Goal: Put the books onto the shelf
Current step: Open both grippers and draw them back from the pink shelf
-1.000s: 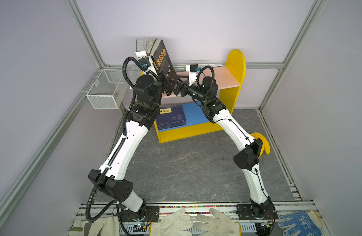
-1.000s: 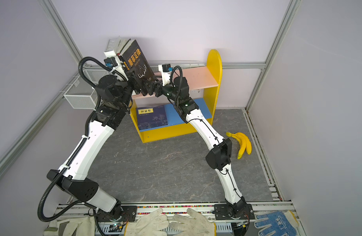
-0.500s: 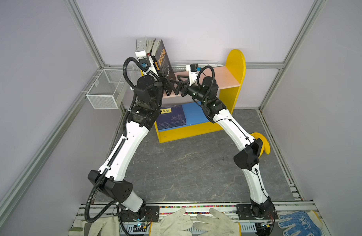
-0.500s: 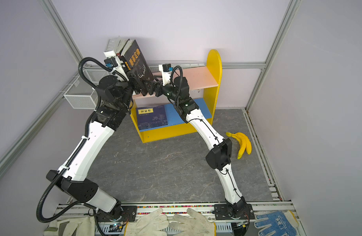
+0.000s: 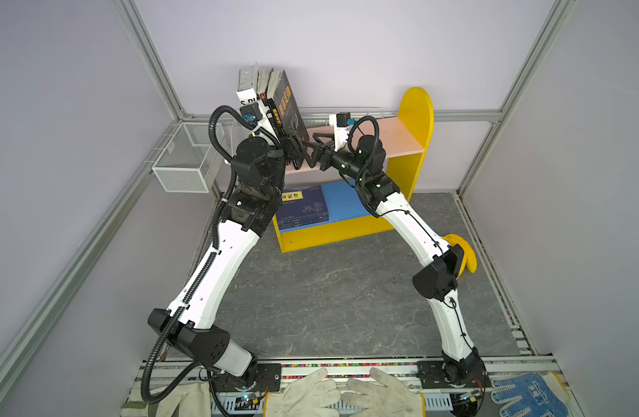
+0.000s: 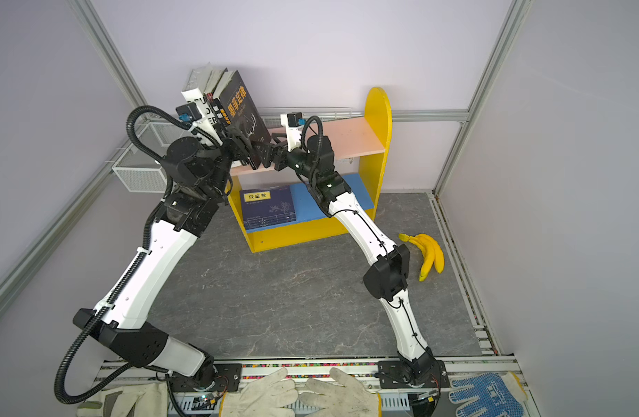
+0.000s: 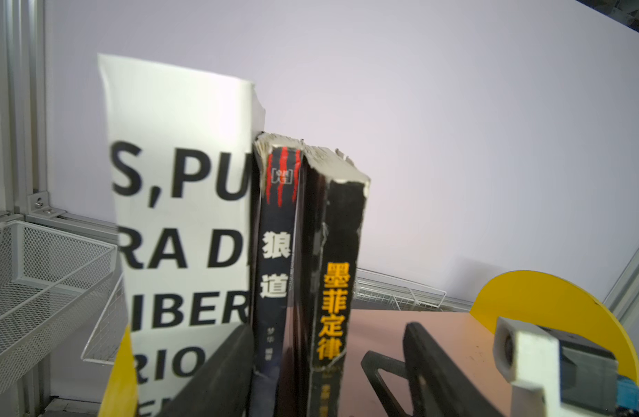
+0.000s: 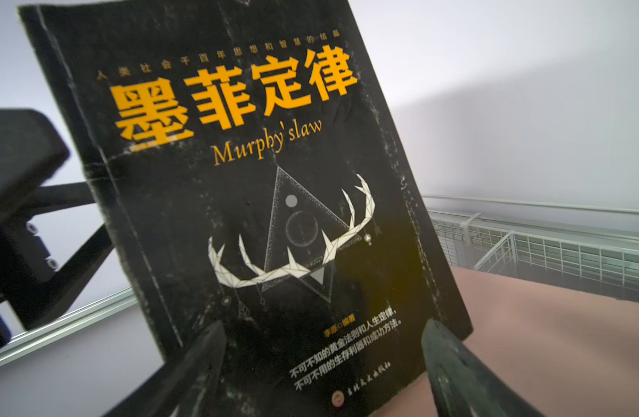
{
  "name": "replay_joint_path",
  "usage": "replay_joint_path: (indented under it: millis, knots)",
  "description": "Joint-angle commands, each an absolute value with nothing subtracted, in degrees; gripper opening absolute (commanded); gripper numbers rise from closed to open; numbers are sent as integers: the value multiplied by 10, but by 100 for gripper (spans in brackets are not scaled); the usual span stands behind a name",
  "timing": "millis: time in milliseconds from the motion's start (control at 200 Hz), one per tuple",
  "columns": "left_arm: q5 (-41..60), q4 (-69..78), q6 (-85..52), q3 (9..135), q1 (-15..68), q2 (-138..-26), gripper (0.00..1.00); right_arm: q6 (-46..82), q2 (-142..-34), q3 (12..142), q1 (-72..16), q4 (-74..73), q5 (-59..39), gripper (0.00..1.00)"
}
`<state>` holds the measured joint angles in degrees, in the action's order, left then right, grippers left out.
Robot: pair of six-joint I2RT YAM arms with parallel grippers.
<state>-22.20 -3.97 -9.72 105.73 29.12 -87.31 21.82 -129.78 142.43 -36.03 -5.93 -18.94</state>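
Observation:
Three books stand upright at the left end of the shelf's [image 5: 415, 119] pink upper board [image 7: 437, 335]: a white book [image 7: 180, 216] with bold black lettering, a black book [image 7: 276, 252] with red marks, and a black Murphy's law book [image 8: 238, 180]. My left gripper [image 7: 328, 330] straddles the lower spines of the two black books, jaws open, with a gap on the outer side. My right gripper [image 8: 321, 361] is open, its fingertips at the lower cover of the Murphy's law book. Both grippers meet there in both top views: left [image 5: 292, 150], right [image 5: 312, 153]. Navy-blue books [image 6: 267, 207] lie stacked on the blue lower board.
White wire baskets [image 5: 182, 162] hang on the left wall, and another basket [image 8: 545, 249] runs behind the shelf. A banana bunch [image 6: 429, 254] lies on the grey floor right of the right arm. Work gloves [image 5: 310, 393] and a blue glove [image 5: 527, 393] lie at the front rail.
My left gripper's jaws have opened off the black books. The Murphy's law book has shifted only slightly left. My right gripper has stayed still.

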Motion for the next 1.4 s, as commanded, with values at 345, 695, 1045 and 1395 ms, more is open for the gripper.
replay_joint_path:
  millis: [345,695,1045,1395]
  knots:
    - [-260,-12,-73,1011,297,-799,74,221,-1274,1406,-357,-17,-188,90]
    - [-272,-40,-47,929,297,-675,79,201,-1239,1383,-358,-4,-180,90]
    - [-237,-211,-48,803,269,-582,86,138,-1132,1275,-359,40,-199,93]
    - [-137,-173,-135,617,156,-580,100,52,-883,927,-352,85,10,95]
